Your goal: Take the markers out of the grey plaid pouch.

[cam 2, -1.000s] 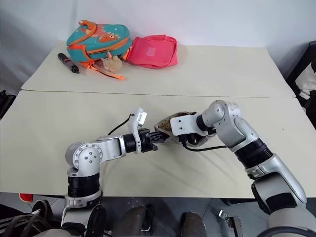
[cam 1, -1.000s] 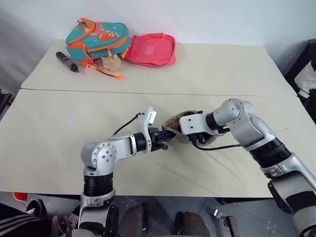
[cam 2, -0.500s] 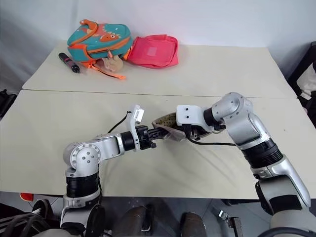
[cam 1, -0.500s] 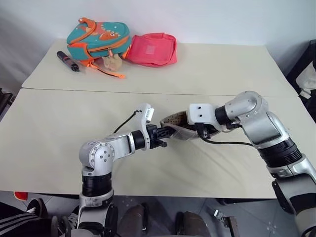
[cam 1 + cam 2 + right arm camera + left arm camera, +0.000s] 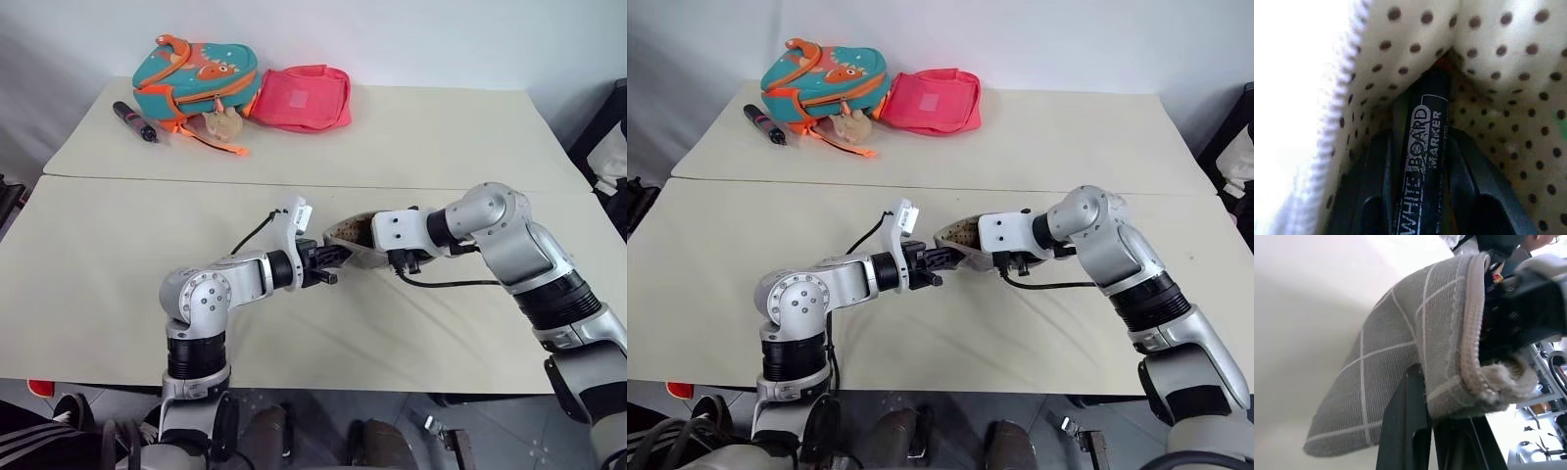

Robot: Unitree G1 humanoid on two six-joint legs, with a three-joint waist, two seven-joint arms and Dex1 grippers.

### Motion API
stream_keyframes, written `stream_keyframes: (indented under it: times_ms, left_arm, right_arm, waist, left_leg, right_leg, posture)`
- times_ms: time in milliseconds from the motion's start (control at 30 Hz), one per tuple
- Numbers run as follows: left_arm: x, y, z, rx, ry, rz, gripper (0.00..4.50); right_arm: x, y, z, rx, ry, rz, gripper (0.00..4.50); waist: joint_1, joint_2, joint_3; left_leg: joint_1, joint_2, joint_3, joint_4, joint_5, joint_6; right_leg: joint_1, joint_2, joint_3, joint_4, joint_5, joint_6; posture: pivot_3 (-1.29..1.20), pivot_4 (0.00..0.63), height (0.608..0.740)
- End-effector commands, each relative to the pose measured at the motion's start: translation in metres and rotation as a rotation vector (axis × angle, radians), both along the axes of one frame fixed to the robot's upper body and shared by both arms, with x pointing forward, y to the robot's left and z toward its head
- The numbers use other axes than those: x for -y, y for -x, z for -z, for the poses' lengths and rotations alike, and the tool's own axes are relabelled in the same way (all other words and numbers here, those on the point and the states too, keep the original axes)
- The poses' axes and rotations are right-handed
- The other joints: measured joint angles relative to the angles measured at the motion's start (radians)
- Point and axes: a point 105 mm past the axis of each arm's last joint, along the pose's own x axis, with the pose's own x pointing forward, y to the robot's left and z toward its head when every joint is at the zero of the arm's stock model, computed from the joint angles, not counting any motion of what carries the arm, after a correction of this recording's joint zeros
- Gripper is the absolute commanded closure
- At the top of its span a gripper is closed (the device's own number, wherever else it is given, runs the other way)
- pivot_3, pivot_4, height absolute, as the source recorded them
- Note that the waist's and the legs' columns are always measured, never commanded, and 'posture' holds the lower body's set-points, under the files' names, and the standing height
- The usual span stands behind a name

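Observation:
The grey plaid pouch (image 5: 345,238) hangs just above the table's middle, between my two hands. My left gripper (image 5: 1432,416) is shut on the pouch's zipper-edge corner, pinching the grey fabric (image 5: 1396,347). My right gripper (image 5: 1420,161) reaches into the pouch's dotted lining and is shut on a black whiteboard marker (image 5: 1425,112), one finger on each side of its barrel. From the head views its white wrist block (image 5: 392,230) sits at the pouch's mouth, with the fingers hidden inside.
At the table's far left stand a teal-and-orange backpack (image 5: 193,73) and a pink-red pouch (image 5: 299,98), with a thick black pen (image 5: 133,121) beside them. Bare beige tabletop (image 5: 98,255) surrounds my hands.
My right wrist has lifted slightly at the pouch's mouth. The left gripper keeps its pinch on the pouch.

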Motion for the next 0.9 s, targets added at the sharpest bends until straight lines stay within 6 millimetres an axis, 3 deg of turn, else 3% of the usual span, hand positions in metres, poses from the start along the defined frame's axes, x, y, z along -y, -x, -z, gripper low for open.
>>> stream_keyframes:
  times_ms: [33, 100, 367, 500, 667, 833, 900]
  left_arm:
    - [-0.005, 0.001, -0.005, 0.049, -0.003, -0.003, 4.50]
    - [-0.007, 0.002, -0.002, 0.046, -0.018, -0.003, 4.50]
    - [-0.007, -0.002, -0.001, 0.045, -0.010, -0.016, 4.50]
    - [-0.005, -0.001, -0.001, 0.046, -0.014, -0.010, 4.50]
    - [-0.005, 0.000, 0.000, 0.042, -0.012, -0.006, 4.50]
    - [-0.005, -0.001, -0.001, 0.043, -0.005, -0.009, 4.50]
    - [-0.005, -0.001, -0.002, 0.043, -0.001, -0.008, 4.50]
  right_arm:
    - [0.012, -0.001, -0.014, 0.010, -0.039, 0.024, 3.42]
    - [0.015, 0.002, -0.015, -0.016, -0.056, 0.033, 3.42]
    - [-0.009, 0.027, -0.035, -0.127, -0.272, -0.059, 3.42]
    - [-0.016, 0.029, -0.045, -0.138, -0.356, -0.066, 3.42]
    - [-0.028, 0.026, -0.072, -0.109, -0.540, -0.064, 3.42]
    - [-0.005, 0.026, -0.031, -0.141, -0.315, -0.008, 3.42]
    - [-0.005, 0.021, -0.028, -0.115, -0.304, 0.000, 3.42]
  waist:
    - [0.000, 0.000, 0.000]
    - [0.001, 0.000, 0.000]
    - [0.001, 0.000, 0.000]
    - [0.001, 0.000, 0.000]
    - [0.001, 0.000, 0.000]
    - [0.009, 0.000, 0.000]
    - [0.007, 0.000, 0.000]
  left_leg:
    - [0.000, 0.000, 0.000, 0.000, 0.000, 0.000]
    - [0.000, 0.000, 0.000, 0.000, 0.000, 0.000]
    - [0.000, 0.000, 0.000, 0.000, 0.000, 0.000]
    - [0.000, 0.000, 0.000, 0.000, 0.000, 0.000]
    - [0.000, 0.000, 0.000, 0.000, 0.000, 0.000]
    - [-0.001, -0.001, -0.001, 0.000, 0.000, 0.000]
    - [-0.001, -0.001, 0.000, 0.000, -0.001, 0.000]
  right_leg:
    - [0.000, 0.000, 0.000, 0.000, 0.000, 0.000]
    - [0.000, 0.000, 0.000, 0.000, 0.000, 0.000]
    - [0.000, 0.000, 0.000, -0.001, 0.000, 0.000]
    - [0.000, 0.000, 0.000, -0.001, 0.000, 0.000]
    - [0.000, 0.000, 0.000, 0.000, 0.000, 0.000]
    - [0.000, 0.000, 0.000, -0.001, 0.000, 0.000]
    - [0.000, -0.001, 0.000, -0.002, 0.000, 0.001]
  posture:
    - [0.00, 0.150, 0.740]
    - [0.00, 0.150, 0.740]
    - [0.00, 0.150, 0.740]
    - [0.00, 0.150, 0.740]
    - [0.00, 0.150, 0.740]
    - [0.00, 0.150, 0.740]
    - [0.00, 0.150, 0.740]
